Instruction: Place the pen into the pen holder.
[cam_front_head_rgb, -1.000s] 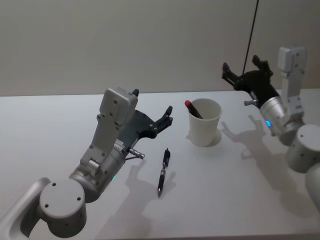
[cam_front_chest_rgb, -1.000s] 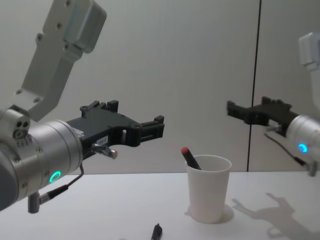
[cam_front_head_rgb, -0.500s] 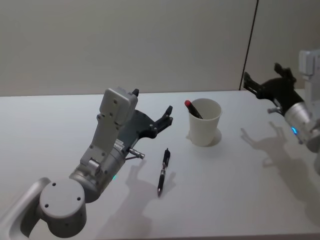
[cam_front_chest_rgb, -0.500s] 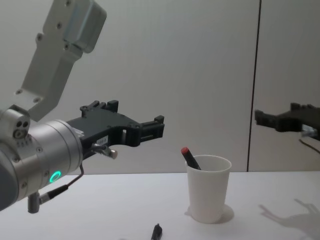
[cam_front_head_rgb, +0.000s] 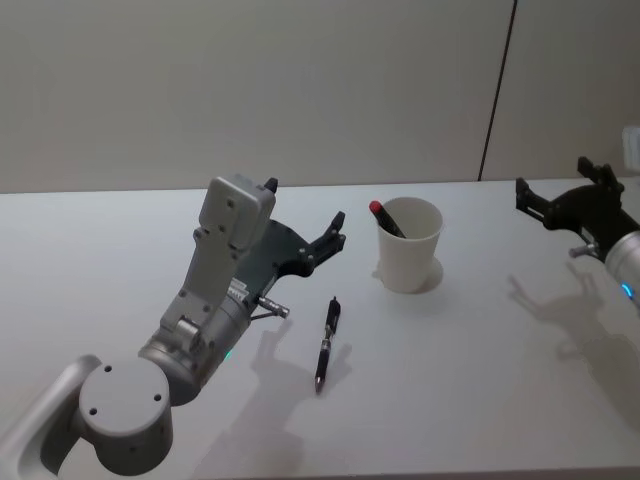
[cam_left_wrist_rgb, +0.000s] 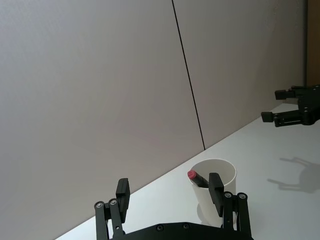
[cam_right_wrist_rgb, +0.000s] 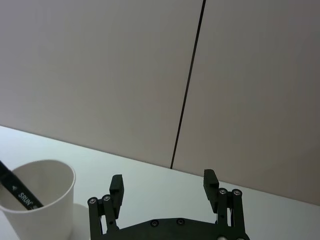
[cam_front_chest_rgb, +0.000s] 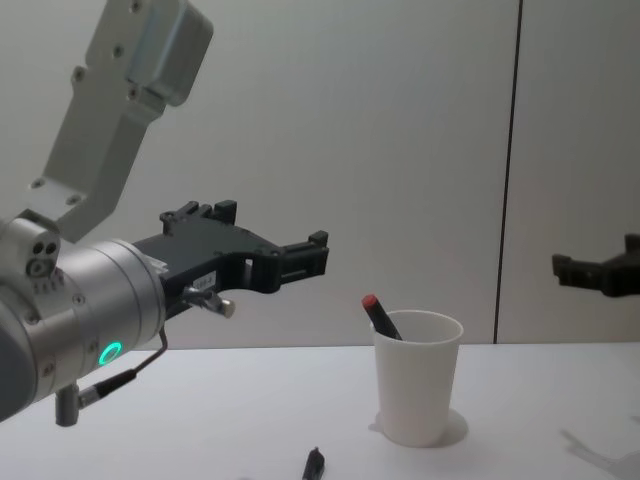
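The pen holder (cam_front_head_rgb: 409, 258) is a white paper cup that stands upright on the white tabletop (cam_front_head_rgb: 480, 380), near the far side. A red-tipped pen (cam_front_head_rgb: 385, 218) is inside it. It leans on the rim with its red end sticking up on the robot's left side. The red bit may be a cap, but it is too small to be sure. A black pen (cam_front_head_rgb: 326, 342) lies flat on the tabletop, nearer the robot and a little to the left of the cup, not touching it. The left gripper (cam_front_head_rgb: 330, 237) hangs in the air to the left of the cup and above the tabletop, pointing toward the cup. Its fingers (cam_left_wrist_rgb: 122, 194) are spread wide with nothing between them. The right gripper (cam_front_head_rgb: 555, 185) is up in the air far off to the right, well apart from the cup. Its fingers (cam_right_wrist_rgb: 116, 186) are spread wide too, and they hold nothing.
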